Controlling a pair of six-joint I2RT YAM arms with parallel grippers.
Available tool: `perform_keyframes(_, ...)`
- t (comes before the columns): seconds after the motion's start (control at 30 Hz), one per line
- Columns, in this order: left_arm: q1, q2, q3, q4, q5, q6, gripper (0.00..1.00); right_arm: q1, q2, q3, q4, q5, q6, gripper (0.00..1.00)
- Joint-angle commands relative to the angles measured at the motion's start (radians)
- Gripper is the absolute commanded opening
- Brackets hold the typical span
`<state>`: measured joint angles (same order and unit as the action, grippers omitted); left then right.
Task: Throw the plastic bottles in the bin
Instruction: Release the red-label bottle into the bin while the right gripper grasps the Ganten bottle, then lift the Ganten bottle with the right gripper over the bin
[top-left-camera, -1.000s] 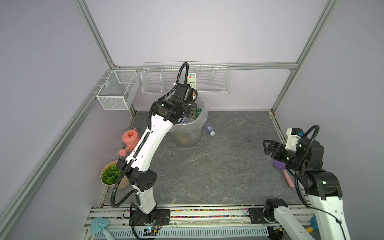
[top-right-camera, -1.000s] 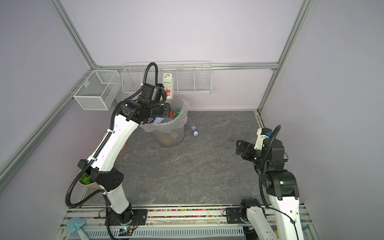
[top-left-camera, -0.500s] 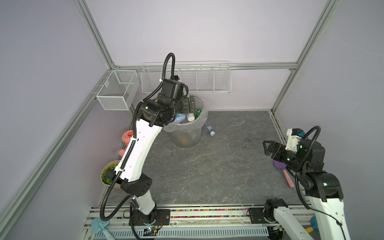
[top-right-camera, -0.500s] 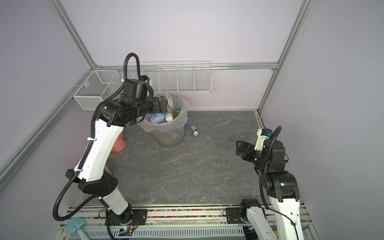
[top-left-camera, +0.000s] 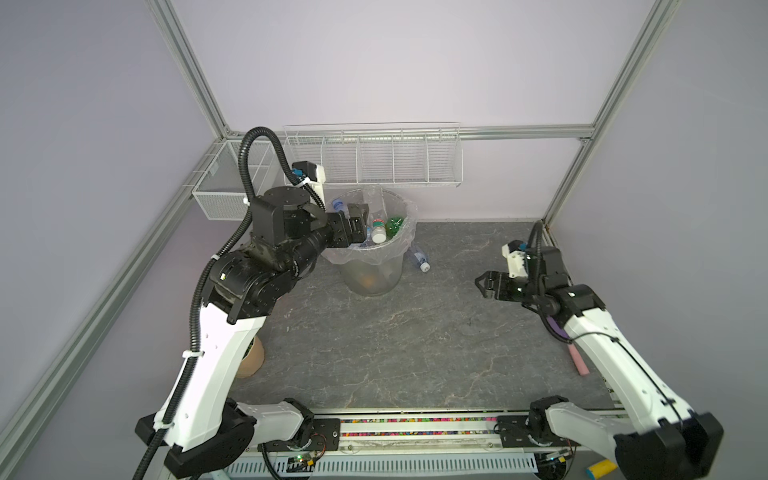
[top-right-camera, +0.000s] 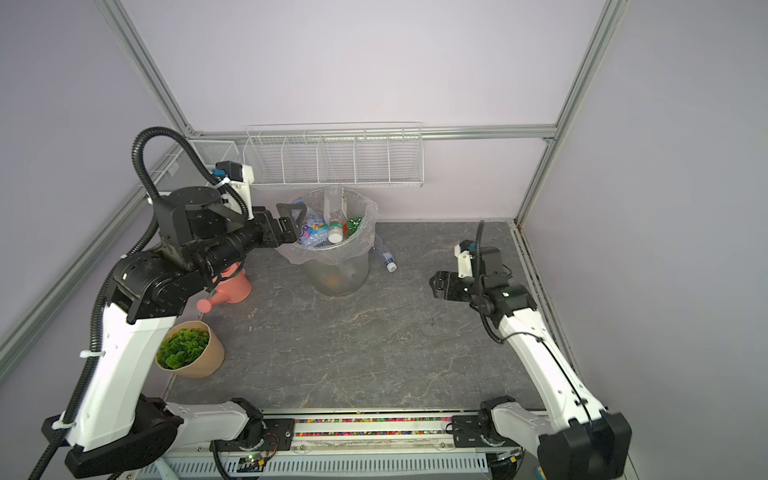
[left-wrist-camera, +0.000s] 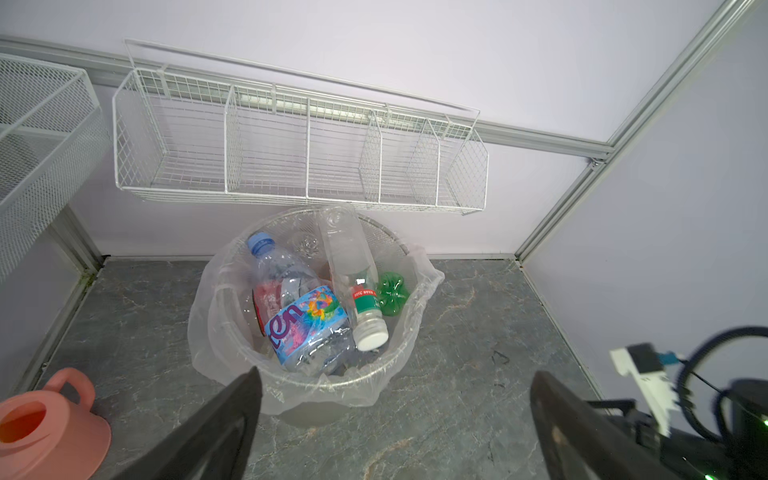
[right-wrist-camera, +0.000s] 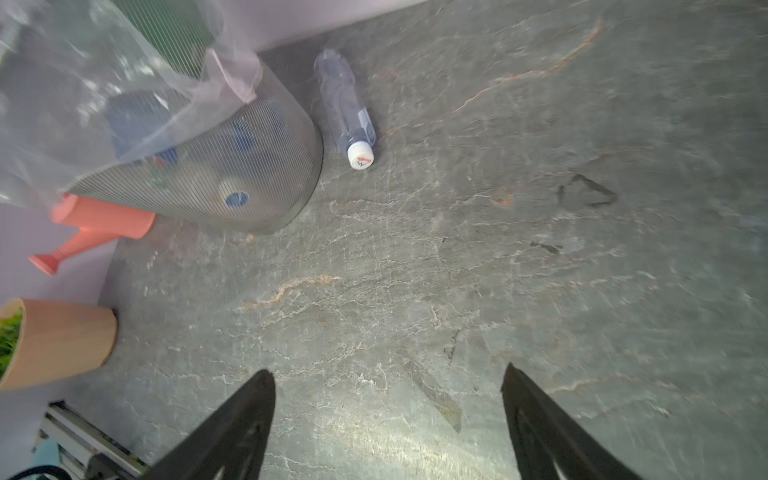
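Left claw (left-wrist-camera: 395, 372) gapes beside bin (left-wrist-camera: 200, 332) with blue-labelled bottle (left-wrist-camera: 307, 320).

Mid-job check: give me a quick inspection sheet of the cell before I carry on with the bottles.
Surface: grey stone-look tabletop, faint dark marks, no spills seen.
Job's things: bin lined with a bag; bottles piled to its rim, white-capped clear bottle on top; loose bottle lies on the table beside the bin.
Clutter: pink watering can, plant pot, pink-handled item partly under the right arm.
Tools: left tool open, empty, by the bin's rim; right tool open, empty, above the table.
Cables: black conduit loops over the left arm; cable arches over the right wrist.
Surroundings: wire rack and mesh basket on the walls, no bottles seen in them.
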<state>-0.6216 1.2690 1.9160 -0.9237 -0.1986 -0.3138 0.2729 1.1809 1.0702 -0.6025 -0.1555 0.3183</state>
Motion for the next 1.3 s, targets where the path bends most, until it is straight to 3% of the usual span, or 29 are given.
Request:
perform_keyframes(0.0, 0.003, -0.089, -0.118, 0.086, 0.076, -0.007, 1.0, 0.05, 0.164, 0.071, 0.144, 0.034, -0.089, 0.88)
perform_keyframes(0.17, 0.002, -0.217, -0.262, 0.108, 0.118, -0.028, 0.99, 0.07, 0.496, 0.232, 0.306, -0.015, -0.14, 0.88)
perform_keyframes(0.33, 0.003, -0.291, -0.332, 0.087, 0.109, -0.035, 0.99, 0.096, 0.836, 0.523, 0.241, -0.065, -0.166, 0.88)
perform_keyframes(0.47, 0.003, -0.324, -0.361, 0.065, 0.083, -0.03, 0.99, 0.143, 0.981, 0.655, 0.23, 0.009, -0.2, 0.88)
perform_keyframes(0.73, 0.003, -0.351, -0.379, 0.026, 0.043, -0.009, 0.99, 0.164, 1.159, 0.862, 0.177, 0.047, -0.226, 0.88)
perform_keyframes(0.93, 0.003, -0.361, -0.377, 0.023, 0.028, -0.005, 0.99, 0.186, 1.3, 1.064, 0.031, 0.086, -0.242, 0.88)
perform_keyframes(1.1, 0.003, -0.364, -0.371, 0.015, 0.023, -0.005, 0.99, 0.21, 1.347, 1.103, -0.011, 0.138, -0.252, 0.89)
perform_keyframes(1.2, 0.003, -0.37, -0.368, 0.013, 0.019, -0.005, 0.98, 0.218, 1.353, 1.101, -0.029, 0.176, -0.259, 0.99)
perform_keyframes(1.27, 0.003, -0.37, -0.367, 0.011, 0.019, -0.007, 0.98, 0.218, 1.345, 1.087, -0.034, 0.184, -0.254, 0.88)
